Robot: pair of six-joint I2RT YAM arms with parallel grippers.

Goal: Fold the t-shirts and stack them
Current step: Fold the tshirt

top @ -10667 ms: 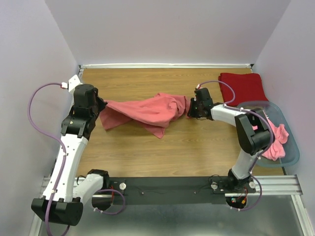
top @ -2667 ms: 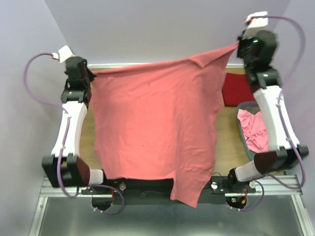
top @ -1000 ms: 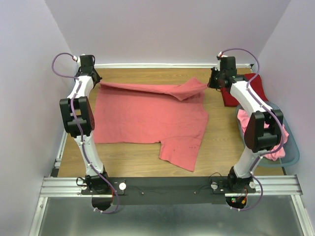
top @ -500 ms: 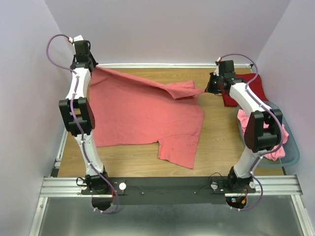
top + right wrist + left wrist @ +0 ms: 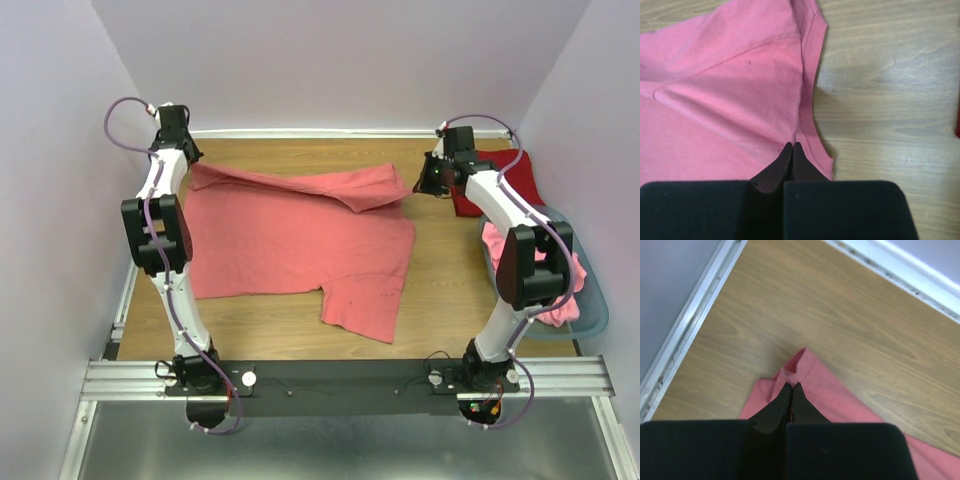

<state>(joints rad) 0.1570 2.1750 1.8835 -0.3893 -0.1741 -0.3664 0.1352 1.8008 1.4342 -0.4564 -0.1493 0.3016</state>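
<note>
The basket (image 5: 595, 320) on my near right holds a heap of pink cloth (image 5: 497, 247). My right arm partly covers it, so I can't count what waits there. The pink shirt (image 5: 290, 240) I'm working lies spread on the desk (image 5: 450, 300), with one flap trailing toward me. Its far edge isn't flat: on the right half the cloth is doubled back over itself. The left gripper (image 5: 791, 385) has its jaws pinched tight on a small tuck at the far left corner, low over the wood. The right gripper (image 5: 791, 145) has its jaws closed on the stitched edge at the far right. I judge this to be the spreading step, not yet finished. The next move calls for lowering both corners toward me, then letting go. I can't see what's under that fold. The red shirt (image 5: 528, 185) sits folded in the far right corner, partly behind the arm.
</note>
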